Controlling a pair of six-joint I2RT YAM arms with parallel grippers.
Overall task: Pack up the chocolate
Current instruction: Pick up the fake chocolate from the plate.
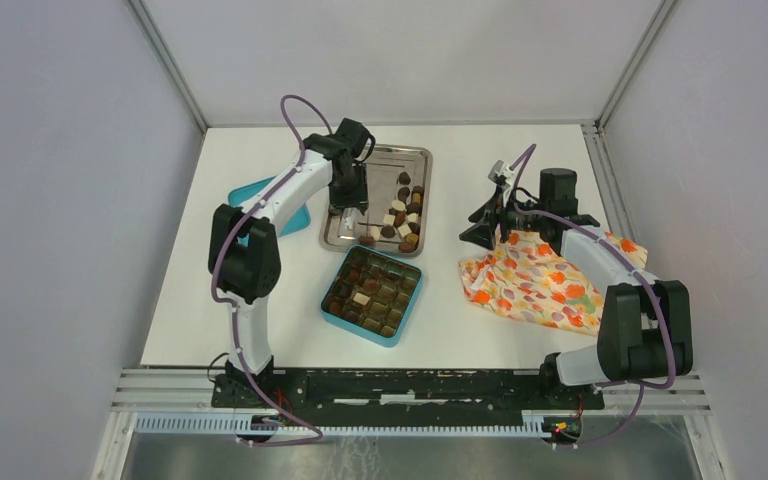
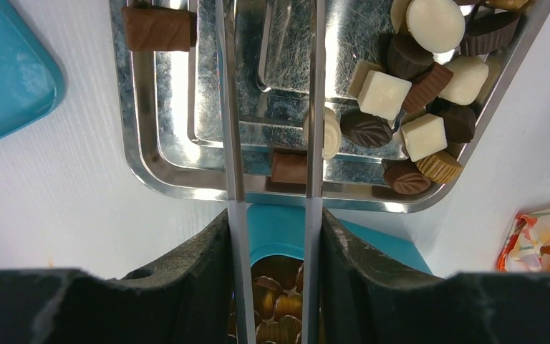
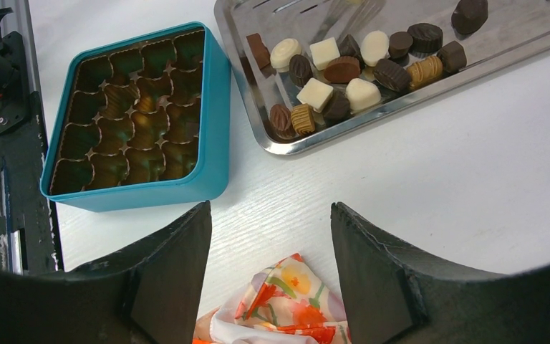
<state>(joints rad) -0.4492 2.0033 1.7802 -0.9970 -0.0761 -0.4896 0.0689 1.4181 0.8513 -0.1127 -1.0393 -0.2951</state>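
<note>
Left gripper (image 1: 348, 212) is sitting approx half open w/ 1 mid-brown chocolate (image 2: 288, 166) lying unclamped btwn its jaws at steel tray (image 2: 150, 168) lower edge, frame centre, while right gripper (image 3: 271, 215) is hovering wide open, empty, over floral cloth (image 3: 286, 294), frame bottom.

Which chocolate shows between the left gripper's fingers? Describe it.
Find the steel tray, then its rim nearest the teal box. There a mid-brown rectangular chocolate shows between the fingers of the left gripper. Unlike the cream-white oval beside it, it is brown and square-edged.
</note>
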